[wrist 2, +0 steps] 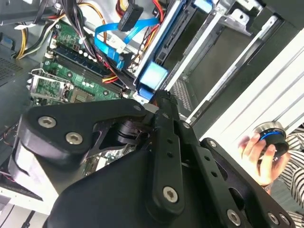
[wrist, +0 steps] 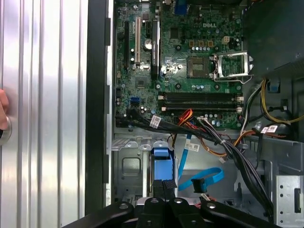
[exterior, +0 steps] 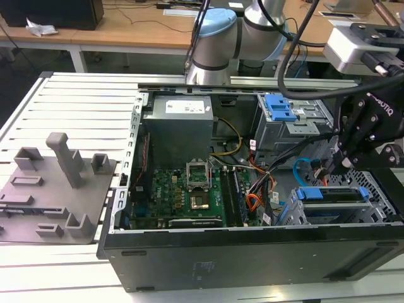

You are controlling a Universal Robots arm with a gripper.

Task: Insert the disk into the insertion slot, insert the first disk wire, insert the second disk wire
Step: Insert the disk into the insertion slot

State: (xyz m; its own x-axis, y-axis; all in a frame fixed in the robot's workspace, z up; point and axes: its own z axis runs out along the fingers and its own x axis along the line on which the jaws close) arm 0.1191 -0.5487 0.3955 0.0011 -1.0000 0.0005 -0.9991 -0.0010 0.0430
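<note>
- Reaching into the open computer case [exterior: 252, 259], the gripper [wrist: 164, 184] has both fingers pressed together, with nothing between them
- Its tips are at the blue caddy end of the disk [exterior: 333, 195], which sits in the insertion slot [exterior: 379, 188] at the exterior view's right; contact cannot be told
- The second disk wire [wrist: 210, 176] curls just beside that cage

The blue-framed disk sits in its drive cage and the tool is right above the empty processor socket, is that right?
No. The exterior view shows the tool above the disk in its drive cage, not above the processor socket.
</note>
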